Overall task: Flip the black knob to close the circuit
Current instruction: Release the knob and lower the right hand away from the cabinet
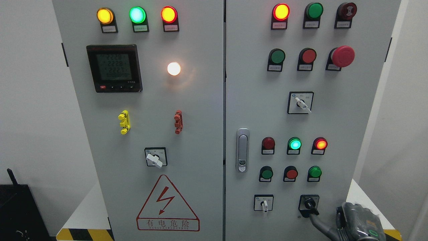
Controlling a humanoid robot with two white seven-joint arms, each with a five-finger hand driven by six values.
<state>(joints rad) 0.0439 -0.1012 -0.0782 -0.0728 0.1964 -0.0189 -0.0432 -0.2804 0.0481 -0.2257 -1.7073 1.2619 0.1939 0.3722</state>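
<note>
The black knob (pixel 310 204) sits on the lower right of the grey cabinet's right door (pixel 254 100), its pointer angled down to the right. My right hand (pixel 347 224) comes in from the lower right corner. One dark finger (pixel 317 223) reaches up and touches the knob's lower edge. The other fingers are curled by the palm and hold nothing that I can see. The left hand is out of view.
A white-handled selector switch (pixel 264 205) sits left of the knob. Above it are red and green push buttons (pixel 291 173) and lit indicator lamps (pixel 294 144). A door latch (pixel 242 150) is on the door's left edge. A red mushroom stop button (pixel 342 56) is at upper right.
</note>
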